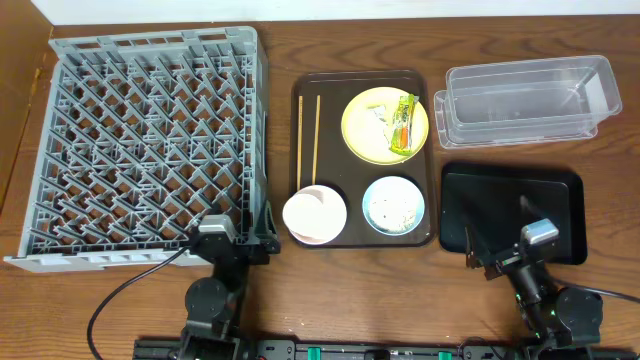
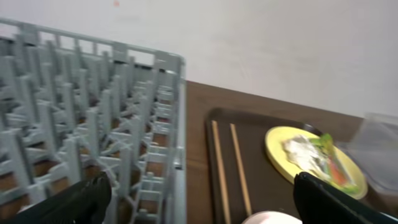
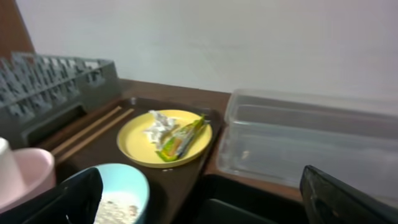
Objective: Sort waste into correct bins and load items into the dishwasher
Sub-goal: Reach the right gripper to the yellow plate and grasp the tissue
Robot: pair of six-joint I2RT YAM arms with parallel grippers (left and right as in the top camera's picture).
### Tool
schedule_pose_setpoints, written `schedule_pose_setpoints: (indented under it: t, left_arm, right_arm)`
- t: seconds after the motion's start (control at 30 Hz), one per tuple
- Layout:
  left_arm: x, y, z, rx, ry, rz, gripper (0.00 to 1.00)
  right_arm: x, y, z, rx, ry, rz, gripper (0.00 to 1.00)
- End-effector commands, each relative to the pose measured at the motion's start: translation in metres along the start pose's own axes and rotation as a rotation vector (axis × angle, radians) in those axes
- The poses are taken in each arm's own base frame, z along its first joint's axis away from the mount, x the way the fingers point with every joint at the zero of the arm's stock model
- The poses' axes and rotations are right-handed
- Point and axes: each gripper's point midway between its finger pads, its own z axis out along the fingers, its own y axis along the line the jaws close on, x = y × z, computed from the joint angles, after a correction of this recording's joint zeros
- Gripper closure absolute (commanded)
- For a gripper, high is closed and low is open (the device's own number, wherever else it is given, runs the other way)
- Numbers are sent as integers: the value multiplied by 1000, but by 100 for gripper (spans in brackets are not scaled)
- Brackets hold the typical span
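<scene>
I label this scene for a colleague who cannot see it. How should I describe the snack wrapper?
Find the dark brown tray between the grey rack and the clear tub. In its far right corner sits a round yellow plate, with the wrapper on the plate's right side. It is the only green, yellow and orange thing, beside a crumpled white scrap.

You have a dark brown serving tray (image 1: 335,172) lying flat mid-table on the brown wooden table (image 1: 400,290). A black cable (image 1: 110,296) curves across the near left part. A plain white wall (image 2: 280,43) stands behind.
</scene>
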Motion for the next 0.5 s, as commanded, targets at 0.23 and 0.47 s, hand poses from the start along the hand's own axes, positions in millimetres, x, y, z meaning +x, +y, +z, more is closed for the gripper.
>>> schedule_pose_setpoints:
  t: [0.23, 0.47]
  left_arm:
    - [-66, -32, -18, 82, 62, -10, 6]
    - [-96, -40, -11, -4, 392, 11, 6]
  right_arm:
    - [-64, 10, 0, -38, 122, 100, 1]
    - [-121, -2, 51, -18, 443, 180, 1]
